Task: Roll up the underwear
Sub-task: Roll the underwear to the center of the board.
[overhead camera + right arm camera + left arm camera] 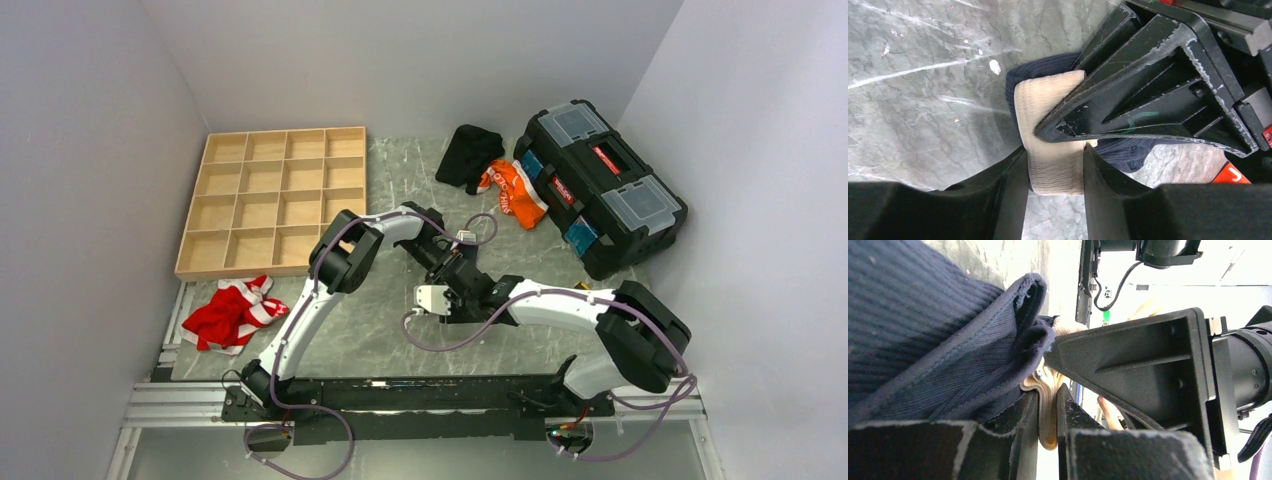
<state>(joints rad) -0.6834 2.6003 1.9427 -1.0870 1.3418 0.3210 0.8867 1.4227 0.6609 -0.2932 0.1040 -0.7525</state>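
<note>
The navy ribbed underwear (923, 340) sits at the middle of the marble-patterned table (360, 340), caught between both grippers where the two arms meet. From above it is almost wholly hidden under them.

The left gripper (1048, 402) has its jaws nearly closed, only a thin gap between them, and that gap is filled by a folded edge of the cream waistband (1040, 97). The navy cloth bunches up just above the fingers, toward 10 o'clock in the left wrist view, with a doubled hem curling over at the top.

The right gripper (1055, 162) stands a little wider, its jaws pressed against either side of the flat width of the same waistband, so it has hold of the band too. One finger of the left gripper comes in from 2 o'clock in the right wrist view and lies across the band, with the navy fabric showing behind and below it.

Around the grippers in the overhead view:
- a wooden compartment tray (270, 200) at 10 o'clock
- a red-and-white garment (235, 312) at 9 o'clock, crumpled at the table's edge
- a black garment (470, 155) at 12 o'clock
- an orange-and-white printed cloth (515, 192) just beside it
- a black toolbox (600, 185) at 2 o'clock
</note>
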